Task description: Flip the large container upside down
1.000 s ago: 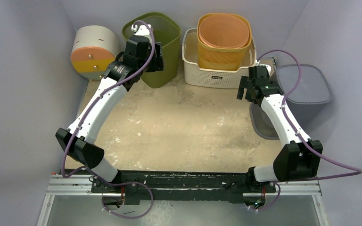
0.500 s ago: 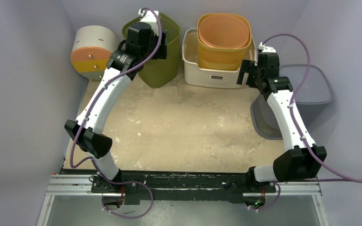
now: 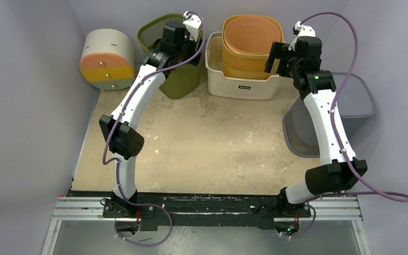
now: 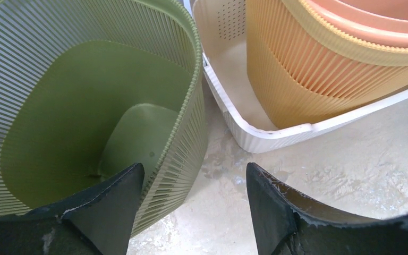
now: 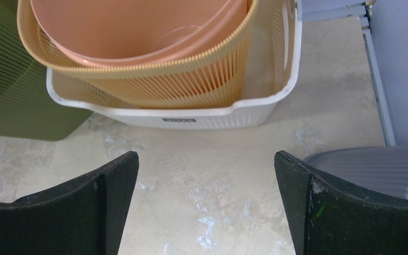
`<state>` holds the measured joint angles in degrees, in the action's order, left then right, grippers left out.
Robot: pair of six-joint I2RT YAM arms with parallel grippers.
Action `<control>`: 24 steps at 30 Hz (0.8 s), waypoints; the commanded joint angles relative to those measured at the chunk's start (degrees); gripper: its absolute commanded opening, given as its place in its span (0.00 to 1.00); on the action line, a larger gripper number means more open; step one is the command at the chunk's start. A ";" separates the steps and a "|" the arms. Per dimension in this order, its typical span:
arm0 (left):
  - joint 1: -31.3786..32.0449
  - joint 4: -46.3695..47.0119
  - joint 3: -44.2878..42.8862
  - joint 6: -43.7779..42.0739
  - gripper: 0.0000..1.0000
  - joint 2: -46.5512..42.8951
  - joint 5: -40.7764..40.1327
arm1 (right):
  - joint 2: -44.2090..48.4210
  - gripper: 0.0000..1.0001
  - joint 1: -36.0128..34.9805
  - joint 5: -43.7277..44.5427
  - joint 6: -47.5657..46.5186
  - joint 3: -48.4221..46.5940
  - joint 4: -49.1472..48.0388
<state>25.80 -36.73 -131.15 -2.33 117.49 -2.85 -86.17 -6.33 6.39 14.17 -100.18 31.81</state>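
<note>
A wide white ribbed basket [image 3: 241, 87] stands at the back centre, holding a yellow slatted basket [image 3: 249, 66] with an orange tub [image 3: 252, 34] nested inside. Left of it is a tall green bin [image 3: 178, 79], upright. My left gripper [image 3: 191, 56] hangs open over the green bin's right wall; in the left wrist view the gripper [image 4: 194, 167] straddles that wall [image 4: 183, 138], one finger over the inside, one over the floor gap beside the white basket [image 4: 255, 133]. My right gripper [image 3: 279, 61] is open and empty, and in the right wrist view it [image 5: 206, 154] is above bare tabletop in front of the white basket [image 5: 191, 119].
A grey bin [image 3: 350, 95] stands at the right. A round white, orange and yellow drum [image 3: 103, 58] sits at the back left. Purple walls close in on three sides.
Both arms have stretched toward the back. The left gripper slid right over the green bin's right rim and spread wider. The right gripper rose to the white basket's right end.
</note>
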 commanded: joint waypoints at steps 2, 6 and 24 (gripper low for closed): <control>-0.83 5.50 -1.11 -3.62 0.68 -1.45 -0.06 | 0.67 1.00 0.00 0.20 -0.50 -2.06 -0.03; -1.36 5.86 -0.23 -4.96 0.68 -1.11 -1.32 | 0.99 1.00 0.00 -0.23 -0.37 0.22 -0.31; -4.34 1.40 6.70 -4.30 0.44 -2.82 2.96 | 1.47 1.00 0.00 1.15 -0.42 3.09 -1.06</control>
<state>21.63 -35.18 -125.64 -7.05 117.80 -2.59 -86.63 -6.33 6.48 14.13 -97.76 32.69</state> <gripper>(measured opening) 0.501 0.998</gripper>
